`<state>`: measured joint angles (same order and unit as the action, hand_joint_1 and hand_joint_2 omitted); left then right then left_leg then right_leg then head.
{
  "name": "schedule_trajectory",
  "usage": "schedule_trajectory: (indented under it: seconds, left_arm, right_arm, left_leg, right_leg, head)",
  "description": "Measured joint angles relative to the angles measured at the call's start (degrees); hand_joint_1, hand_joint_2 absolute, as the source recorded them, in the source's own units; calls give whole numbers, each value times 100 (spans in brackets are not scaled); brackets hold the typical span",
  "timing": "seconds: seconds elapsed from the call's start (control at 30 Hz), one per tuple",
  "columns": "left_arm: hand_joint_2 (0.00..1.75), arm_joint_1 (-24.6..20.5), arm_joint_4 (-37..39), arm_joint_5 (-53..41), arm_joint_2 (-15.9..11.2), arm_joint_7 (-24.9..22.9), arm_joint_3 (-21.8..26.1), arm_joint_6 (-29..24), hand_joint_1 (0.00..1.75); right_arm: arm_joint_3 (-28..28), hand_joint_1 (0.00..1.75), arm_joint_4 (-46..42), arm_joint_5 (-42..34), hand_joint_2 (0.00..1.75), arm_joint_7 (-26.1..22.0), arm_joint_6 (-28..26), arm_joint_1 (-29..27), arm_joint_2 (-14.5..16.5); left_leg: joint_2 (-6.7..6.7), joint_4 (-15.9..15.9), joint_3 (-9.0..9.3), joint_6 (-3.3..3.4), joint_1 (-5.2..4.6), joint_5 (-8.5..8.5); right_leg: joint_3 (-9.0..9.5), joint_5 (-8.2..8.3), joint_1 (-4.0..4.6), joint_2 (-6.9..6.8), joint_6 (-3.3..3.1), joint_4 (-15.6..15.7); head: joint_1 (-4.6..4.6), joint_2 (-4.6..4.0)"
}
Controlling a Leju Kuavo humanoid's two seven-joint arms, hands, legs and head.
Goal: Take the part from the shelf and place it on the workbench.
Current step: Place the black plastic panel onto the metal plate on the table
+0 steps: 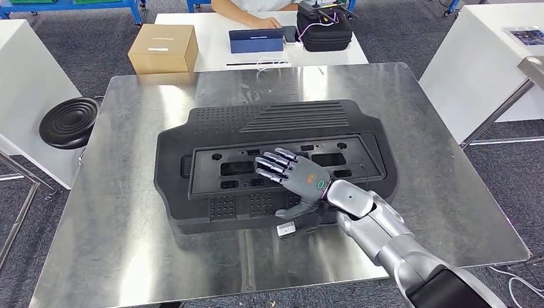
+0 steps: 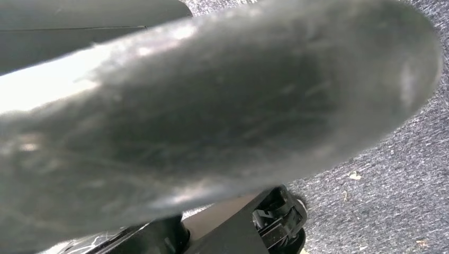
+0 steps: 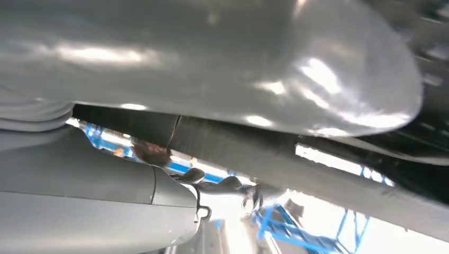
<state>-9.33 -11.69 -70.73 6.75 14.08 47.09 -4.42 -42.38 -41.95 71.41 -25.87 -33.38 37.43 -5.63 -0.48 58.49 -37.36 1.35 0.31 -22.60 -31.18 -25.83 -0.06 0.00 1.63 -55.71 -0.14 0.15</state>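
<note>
Right hand [image 1: 300, 181], fingers spread, moves above the black plastic part [image 1: 269, 128] mid-workbench [image 1: 128, 244]; broad, stiff, probably light—grip its near edge.

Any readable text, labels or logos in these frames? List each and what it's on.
No text can be read in any view.
Cardboard box: a pale label strip on top, too small to read.
Right hand: a small green oval mark on its back, no letters legible.
Tablet on the white table to the right: screen content too small to read.
Black part on the workbench: no visible markings.
Wrist views: too blurred, no text.
</note>
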Motion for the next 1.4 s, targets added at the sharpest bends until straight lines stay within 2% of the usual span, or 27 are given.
schedule_trajectory:
  seconds: [0.2, 0.5, 0.63, 0.9, 1.03, 1.17, 1.23, 1.37, 1.4]
  left_arm:
    - [0, 1, 0, 0, 0, -6, -42, 3, 0]
    - [0, 1, 0, 0, -1, -9, -45, 11, 0]
    - [0, 2, 0, 0, -1, -20, -46, 15, 0]
    - [0, 3, 0, 24, -2, -37, -62, 3, 0]
    - [0, 13, 0, 64, -2, -37, -62, -20, 0]
    - [0, 26, 0, 110, -4, -37, -62, -36, 0]
    - [0, 38, 0, 149, -5, -31, -62, -51, 0]
    - [0, 102, 0, 258, -8, 17, -61, -117, 0]
    - [0, 121, 0, 292, -9, 32, -59, -132, 0]
  right_arm:
    - [-351, 0, -438, 44, 0, 202, -116, -51, -51]
    - [-538, 0, -803, 44, 0, 264, -156, -113, -87]
    - [-572, 0, -884, 43, 175, 294, -259, -135, -104]
    - [-565, 0, -1330, -91, 175, 476, -367, -274, -104]
    - [-454, 0, -1722, -819, 175, 227, -466, -512, -68]
    - [-234, 0, -2487, -1845, 175, -208, -155, -873, 47]
    - [-95, 0, -2899, -2570, 87, -472, 144, -1072, 136]
    - [282, 0, -3739, -4328, 87, -838, 1117, -1537, 382]
    - [389, 0, -3919, -4784, 44, -843, 1446, -1645, 448]
  left_leg:
    - [1, 0, 0, 0, 0, 0]
    - [0, 0, 1, 0, 0, 0]
    - [-1, 0, 1, 0, 0, 0]
    - [-1, 0, 1, 0, 0, 0]
    - [0, -1, 0, -1, 0, -1]
    - [-1, -1, 0, -2, 0, -2]
    - [-1, -2, 0, -3, 1, -2]
    - [-1, -3, 1, -8, 1, -6]
    - [-1, -3, 1, -9, 1, -7]
  right_leg:
    - [0, -1, -1, 0, -1, 0]
    - [1, -1, -1, 1, -1, 0]
    - [1, -1, -1, 1, -1, 0]
    - [0, -2, 0, 1, -1, 0]
    - [1, -2, 0, 0, -2, 0]
    - [0, -3, 0, 0, -2, 0]
    - [0, -7, 0, 0, 2, 0]
    - [-8, -16, 0, 0, 8, 0]
    - [-17, -17, 0, 0, 7, 1]
  head:
    - [1, 0]
    - [1, 0]
    - [1, 0]
    - [1, 0]
    - [1, 0]
    - [1, 0]
    - [1, 0]
    - [1, 0]
    - [1, 0]
